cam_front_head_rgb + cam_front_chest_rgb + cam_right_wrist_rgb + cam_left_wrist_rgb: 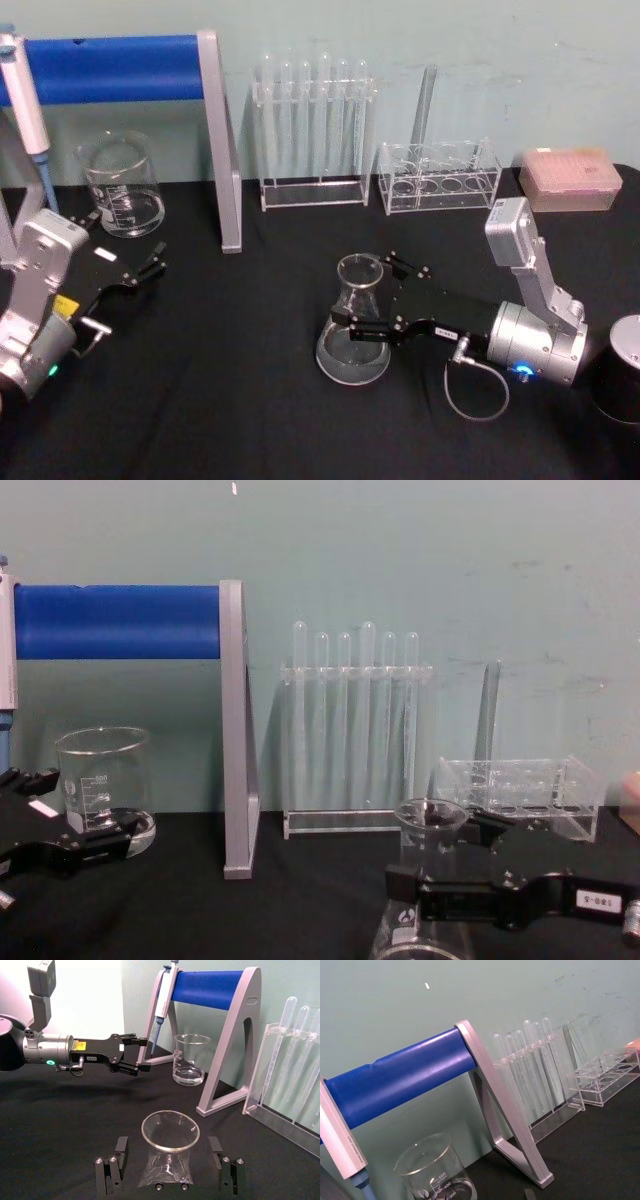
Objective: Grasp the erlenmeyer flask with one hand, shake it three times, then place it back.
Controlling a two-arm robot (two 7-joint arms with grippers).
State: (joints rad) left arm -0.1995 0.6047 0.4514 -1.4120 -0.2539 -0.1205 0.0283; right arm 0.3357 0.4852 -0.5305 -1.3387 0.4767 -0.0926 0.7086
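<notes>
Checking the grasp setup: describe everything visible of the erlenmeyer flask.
The erlenmeyer flask is clear glass and conical, with a wide round base, a narrow neck and a flared rim. It looks empty. It stands upright on the black table. The open right gripper straddles it about midway up, one finger on each side. The right wrist view shows gaps between the fingers and the glass.

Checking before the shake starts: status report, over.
Right gripper open, straddling flask neck, not yet clamped. Flask upright on table. Left gripper open, parked near beaker. Nothing crowding flask.
</notes>
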